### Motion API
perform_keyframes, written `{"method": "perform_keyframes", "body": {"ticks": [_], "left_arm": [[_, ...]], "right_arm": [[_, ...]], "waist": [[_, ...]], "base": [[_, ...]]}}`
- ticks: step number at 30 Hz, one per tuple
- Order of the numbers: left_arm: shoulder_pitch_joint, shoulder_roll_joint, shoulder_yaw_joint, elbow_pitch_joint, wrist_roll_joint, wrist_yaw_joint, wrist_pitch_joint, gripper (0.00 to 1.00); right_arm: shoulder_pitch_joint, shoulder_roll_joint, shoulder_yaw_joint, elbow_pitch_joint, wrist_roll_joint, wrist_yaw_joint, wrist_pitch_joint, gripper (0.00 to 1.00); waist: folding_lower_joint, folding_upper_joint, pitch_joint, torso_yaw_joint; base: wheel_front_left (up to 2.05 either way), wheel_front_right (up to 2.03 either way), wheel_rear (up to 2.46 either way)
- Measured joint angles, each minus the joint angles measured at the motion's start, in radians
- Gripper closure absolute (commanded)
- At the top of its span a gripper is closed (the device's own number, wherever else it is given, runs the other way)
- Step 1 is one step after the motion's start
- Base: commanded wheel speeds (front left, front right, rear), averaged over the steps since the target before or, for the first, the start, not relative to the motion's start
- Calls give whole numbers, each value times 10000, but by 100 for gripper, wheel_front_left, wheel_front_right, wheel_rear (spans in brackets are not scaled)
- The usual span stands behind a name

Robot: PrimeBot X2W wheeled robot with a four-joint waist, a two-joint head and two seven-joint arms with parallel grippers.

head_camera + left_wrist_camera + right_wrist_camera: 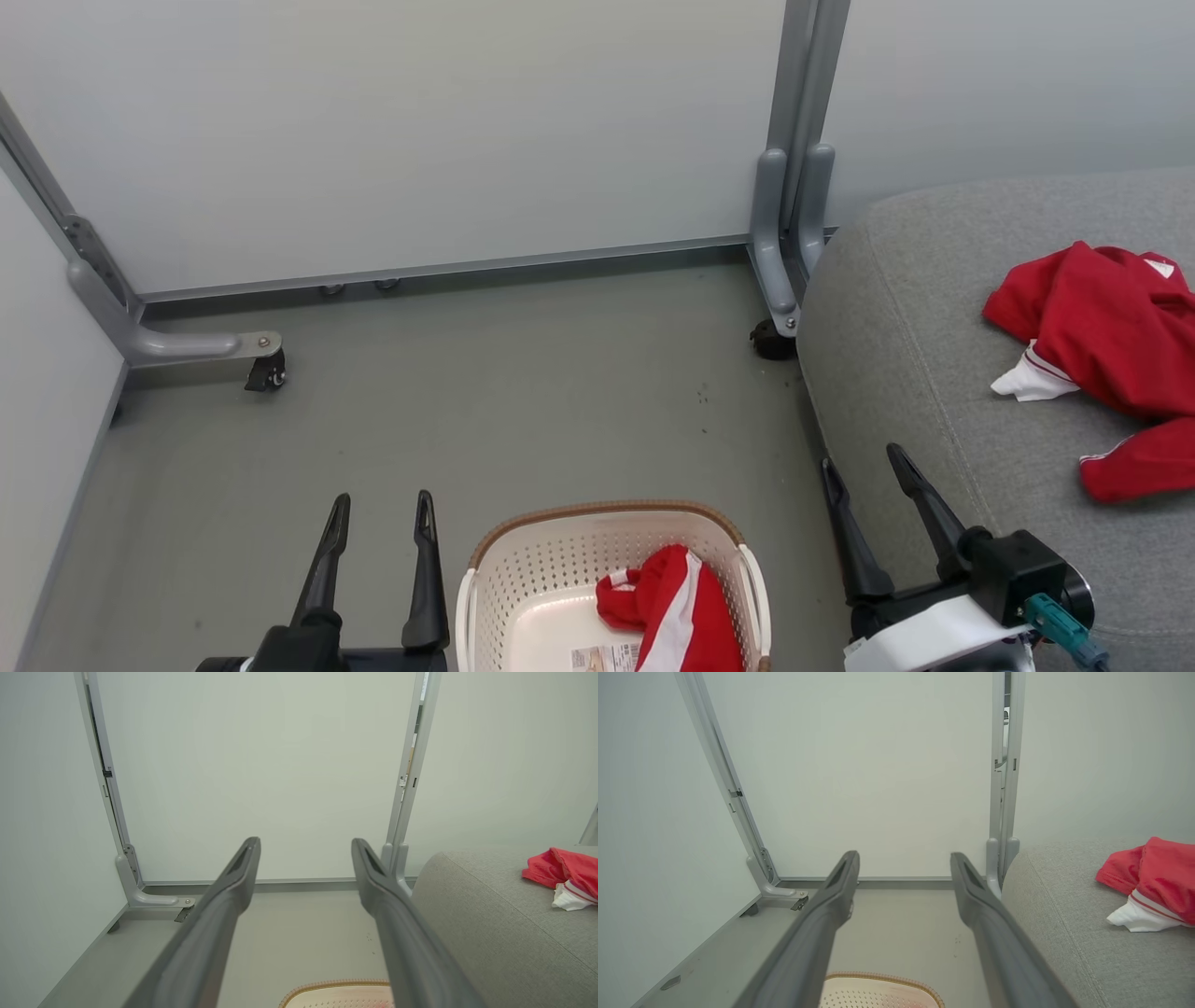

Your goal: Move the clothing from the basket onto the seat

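Observation:
One red garment with a white cuff (1106, 345) lies spread on the grey seat (915, 355) at the right; it also shows on the seat (495, 914) as a red garment (563, 870) and again as a red garment (1153, 877). A second red and white garment (672, 607) sits bunched in the cream basket (523, 579) on the floor at the bottom centre. My left gripper (383, 523) hangs open just left of the basket, nothing between its fingers. My right gripper (864, 476) is open beside the seat's front left corner, right of the basket.
Pale partition panels on grey metal legs with castors (266, 369) (773, 338) close off the back and left. Bare grey-green floor (523, 392) lies between the basket and the panels. The basket rim (882, 977) shows low between the right gripper's fingers.

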Motion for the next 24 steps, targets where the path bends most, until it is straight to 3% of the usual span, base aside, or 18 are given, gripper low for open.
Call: {"method": "perform_keyframes", "body": {"ticks": [24], "left_arm": [[-9,-2,-332,445,144,-290,-2,0]], "right_arm": [[48,0,-6,-67,161,2,0,0]], "waist": [[0,0,68,-30]], "base": [[0,0,0]]}}
